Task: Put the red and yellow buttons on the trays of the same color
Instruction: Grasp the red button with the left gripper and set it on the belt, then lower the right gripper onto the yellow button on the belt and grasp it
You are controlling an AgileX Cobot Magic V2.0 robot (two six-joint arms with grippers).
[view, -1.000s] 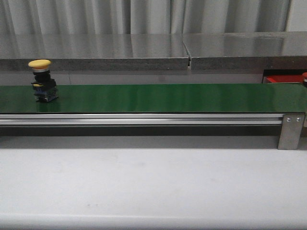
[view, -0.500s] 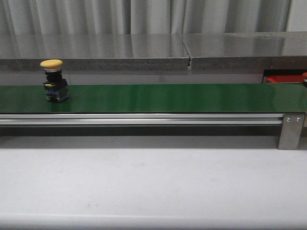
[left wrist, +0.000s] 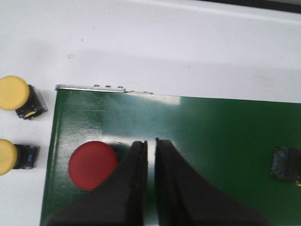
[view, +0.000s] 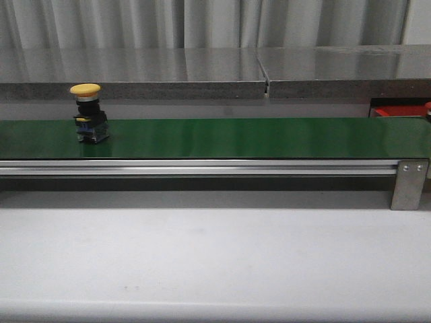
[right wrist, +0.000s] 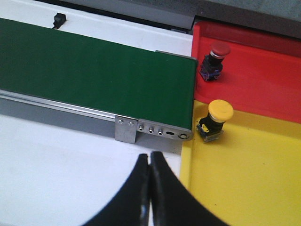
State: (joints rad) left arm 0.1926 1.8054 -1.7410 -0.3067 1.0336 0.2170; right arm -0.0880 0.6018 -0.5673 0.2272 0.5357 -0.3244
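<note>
A yellow button (view: 87, 113) stands upright on the green belt (view: 256, 137), near its left end. A red button (left wrist: 92, 165) sits on the belt just beside my left gripper (left wrist: 150, 141), which hovers above it, shut and empty. My right gripper (right wrist: 150, 157) is shut with nothing in it, over the white table by the belt's other end. There the red tray (right wrist: 263, 75) holds a red button (right wrist: 216, 55), and the yellow tray (right wrist: 249, 188) holds a yellow button (right wrist: 217, 117). A corner of the red tray (view: 397, 112) shows in the front view.
Two more yellow buttons (left wrist: 13, 92) (left wrist: 7, 156) lie on the white table off the belt's end. A dark button base (left wrist: 285, 165) stands farther along the belt. A metal bracket (view: 409, 184) holds the belt's rail; a grey ledge (view: 135, 84) runs behind.
The yellow button has ridden rightward along the belt. Nothing else visibly differs in the front view.
</note>
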